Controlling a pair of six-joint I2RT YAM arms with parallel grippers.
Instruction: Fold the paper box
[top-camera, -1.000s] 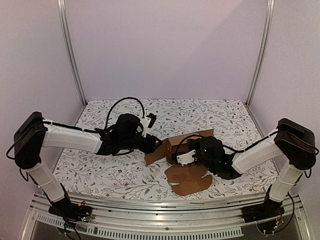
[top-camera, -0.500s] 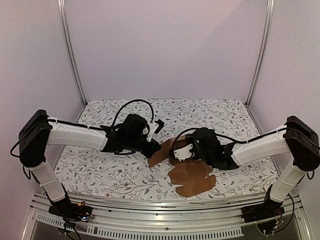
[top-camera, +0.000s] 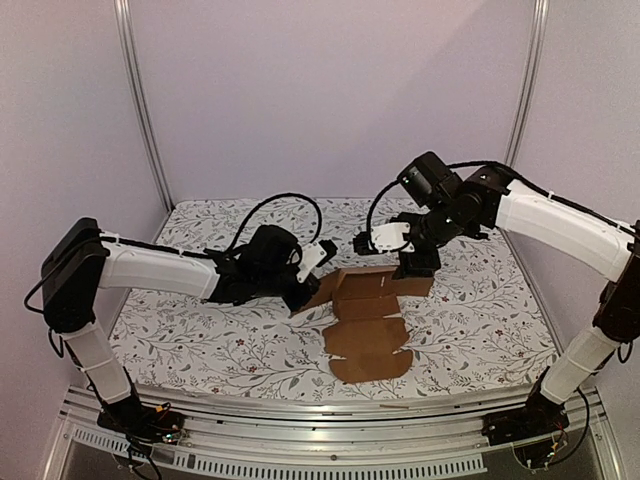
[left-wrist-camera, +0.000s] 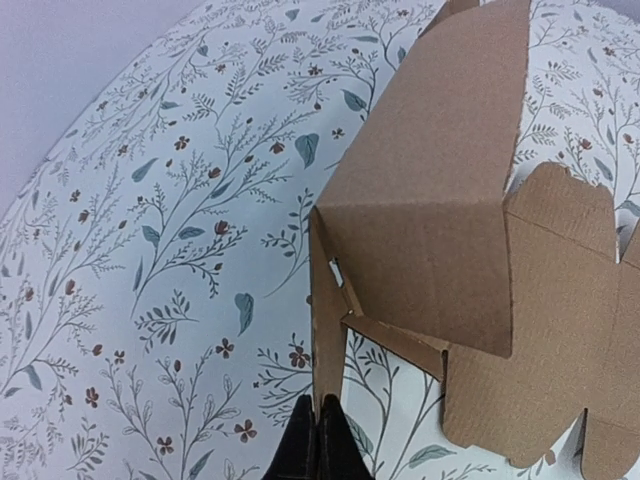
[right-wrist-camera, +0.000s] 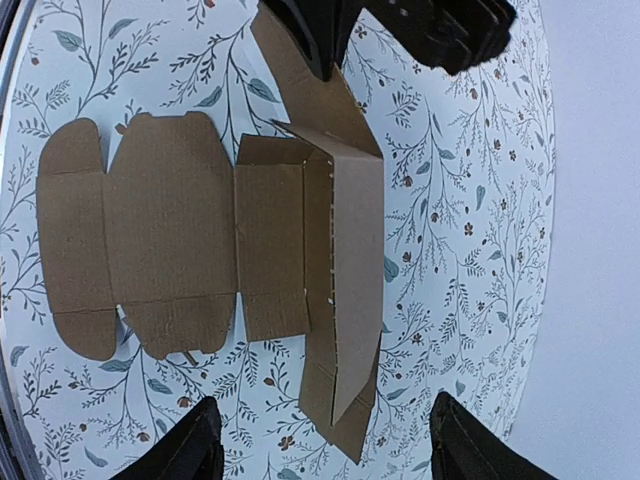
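**Paper box, part-folded, on floral desk**

**Item 1: paper box** (top-camera: 366, 338). Plain brown cardboard, a die-cut sheet with flaps and slits.
- It lies on the desk (top-camera: 200, 340), which is covered by a floral cloth (top-camera: 470, 320).
- The panels on the side towards the arm bases lie flat and end in rounded tabs.
- The far panel is raised along a crease. The right wrist view shows a row of small slits along that crease.
- The flap on the box's left side is lifted off the cloth and tilted.

**Item 2: left end effector** (top-camera: 303, 297). It sits at the left edge of the paper box.
- The jaws are closed to a narrow pinch on the lifted left flap.
- In the left wrist view the flap's edge runs down into the two black fingertips (left-wrist-camera: 305, 450), which are pressed together.
- The arm reaches in low over the cloth from the box's left.

**Item 3: right end effector** (top-camera: 412, 264). It is above the far right part of the paper box and well apart from the cardboard.
- The jaws stand wide, with nothing between them.
- The right wrist view looks down at a slant. The whole sheet shows beneath the two spread fingers (right-wrist-camera: 195, 445).

**Item 4: black cable** (top-camera: 268, 205). It loops above the left arm, to the left of the paper box.
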